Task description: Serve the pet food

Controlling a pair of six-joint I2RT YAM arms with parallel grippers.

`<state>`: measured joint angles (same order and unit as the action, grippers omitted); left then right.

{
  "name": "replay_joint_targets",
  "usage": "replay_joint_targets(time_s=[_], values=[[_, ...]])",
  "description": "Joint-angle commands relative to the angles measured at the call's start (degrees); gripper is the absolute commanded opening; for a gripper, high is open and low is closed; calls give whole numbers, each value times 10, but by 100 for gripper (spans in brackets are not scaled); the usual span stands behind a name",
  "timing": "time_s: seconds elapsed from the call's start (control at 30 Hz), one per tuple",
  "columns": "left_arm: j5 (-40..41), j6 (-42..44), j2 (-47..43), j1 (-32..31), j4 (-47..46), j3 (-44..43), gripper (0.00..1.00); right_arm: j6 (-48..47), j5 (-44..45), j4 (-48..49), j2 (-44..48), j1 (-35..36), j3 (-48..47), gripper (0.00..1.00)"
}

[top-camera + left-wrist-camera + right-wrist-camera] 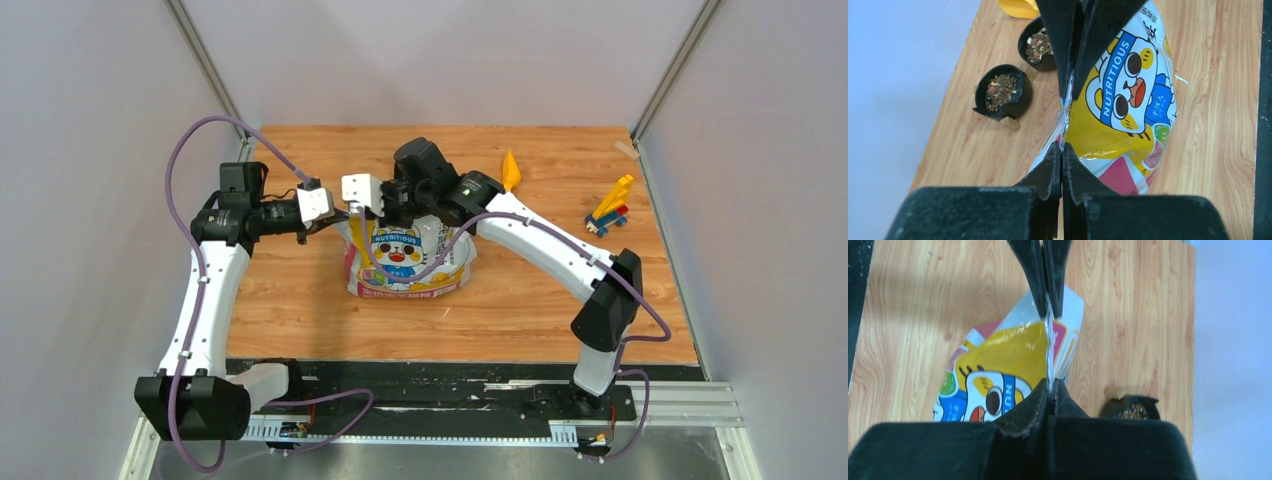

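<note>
Jaws of the left gripper (1062,150) and the right gripper (1050,385) both clenched on the top seam of the bag (410,255)
Grippers face each other tip to tip, with a short stretch of seam between them, over mid table (290,295). Pet food (1000,91) sits in two black bowls (980,95) just beyond the bag, on its far side. Yellow scoop (511,170) lies just beyond the bag's right end
</note>
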<state>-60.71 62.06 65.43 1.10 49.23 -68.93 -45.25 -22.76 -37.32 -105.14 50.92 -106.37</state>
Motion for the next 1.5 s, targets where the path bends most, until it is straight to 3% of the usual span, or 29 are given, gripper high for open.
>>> replay_joint_targets(time_s=[0.0, 0.63, 0.87, 1.23, 1.47], values=[[43, 7, 1, 11, 6, -6, 0, -10, 107, -84, 55, -54, 45, 0], [45, 17, 2, 14, 9, -8, 0, 51, 88, -84, 249, -221, 240, 0], [44, 19, 3, 15, 10, -11, 0, 57, 122, -87, 285, -263, 285, 0], [20, 26, 3, 15, 15, -15, 0, 40, 197, -98, 334, -289, 310, 0], [3, 25, 12, 15, 12, -13, 1, 55, 160, -132, 340, -296, 261, 0]])
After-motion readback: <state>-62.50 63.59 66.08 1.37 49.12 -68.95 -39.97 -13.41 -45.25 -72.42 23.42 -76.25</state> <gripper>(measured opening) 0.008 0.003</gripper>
